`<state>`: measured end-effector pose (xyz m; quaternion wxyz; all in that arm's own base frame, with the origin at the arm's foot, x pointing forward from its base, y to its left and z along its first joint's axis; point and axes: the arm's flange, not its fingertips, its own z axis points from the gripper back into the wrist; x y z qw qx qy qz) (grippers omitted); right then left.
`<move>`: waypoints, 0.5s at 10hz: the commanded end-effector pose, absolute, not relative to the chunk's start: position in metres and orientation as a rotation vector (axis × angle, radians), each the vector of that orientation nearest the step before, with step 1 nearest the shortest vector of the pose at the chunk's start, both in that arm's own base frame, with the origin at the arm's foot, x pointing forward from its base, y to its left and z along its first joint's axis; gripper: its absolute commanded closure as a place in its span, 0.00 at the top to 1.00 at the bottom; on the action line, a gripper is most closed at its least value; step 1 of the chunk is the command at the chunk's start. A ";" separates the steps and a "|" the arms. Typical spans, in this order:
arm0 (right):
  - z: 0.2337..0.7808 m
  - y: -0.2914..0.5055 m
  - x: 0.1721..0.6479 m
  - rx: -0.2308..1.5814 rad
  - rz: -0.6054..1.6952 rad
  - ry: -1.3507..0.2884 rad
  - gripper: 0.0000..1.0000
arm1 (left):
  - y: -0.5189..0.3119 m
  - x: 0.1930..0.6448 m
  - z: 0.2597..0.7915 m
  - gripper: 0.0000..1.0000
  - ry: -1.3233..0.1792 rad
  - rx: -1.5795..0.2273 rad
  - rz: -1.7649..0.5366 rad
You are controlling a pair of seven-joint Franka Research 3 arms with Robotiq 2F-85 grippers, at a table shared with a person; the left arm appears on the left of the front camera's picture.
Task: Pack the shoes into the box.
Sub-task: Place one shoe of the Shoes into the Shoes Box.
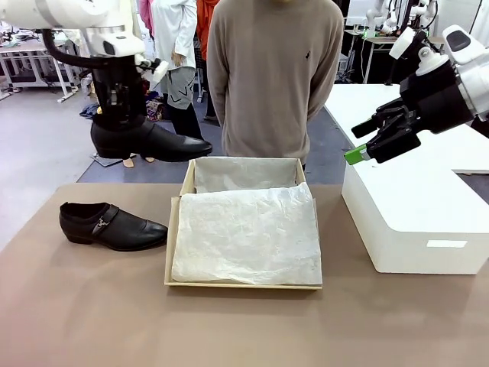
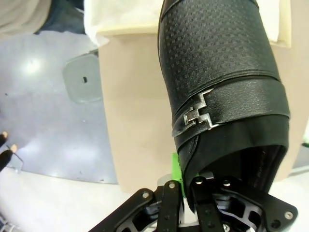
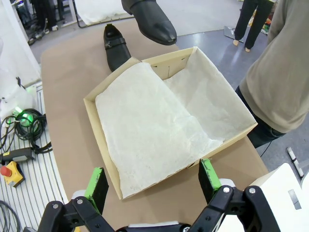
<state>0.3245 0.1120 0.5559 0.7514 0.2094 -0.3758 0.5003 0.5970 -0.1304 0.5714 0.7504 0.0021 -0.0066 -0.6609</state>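
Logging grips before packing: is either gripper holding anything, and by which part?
The left gripper is shut on one glossy black leather buckled shoe, pinching the rim of its opening. The right gripper is open, empty.

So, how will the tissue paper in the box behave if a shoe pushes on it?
Probably floppy: the tissue paper lies creased, draped over the box rim. Likely light, being thin, so it may bunch or slide.

We see two glossy white arms: the left arm [image 1: 53, 15] carries a black cable [image 1: 53, 52] looping beneath it, and the right arm [image 1: 470, 53] ends in a black wrist. On the left gripper [image 2: 186, 176] and right gripper [image 3: 153, 180] we find black linkages, silver screws and bright green pads [image 3: 98, 186].
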 end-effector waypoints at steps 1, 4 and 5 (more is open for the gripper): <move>0.555 0.112 0.328 0.473 1.113 -0.839 1.00 | -0.157 0.617 0.582 0.00 0.014 -0.047 -1.408; 0.555 0.112 0.328 0.473 1.113 -0.839 1.00 | -0.207 0.635 0.577 0.00 0.019 -0.031 -1.464; 0.555 0.112 0.328 0.473 1.113 -0.839 1.00 | -0.220 0.639 0.573 0.00 0.017 -0.021 -1.469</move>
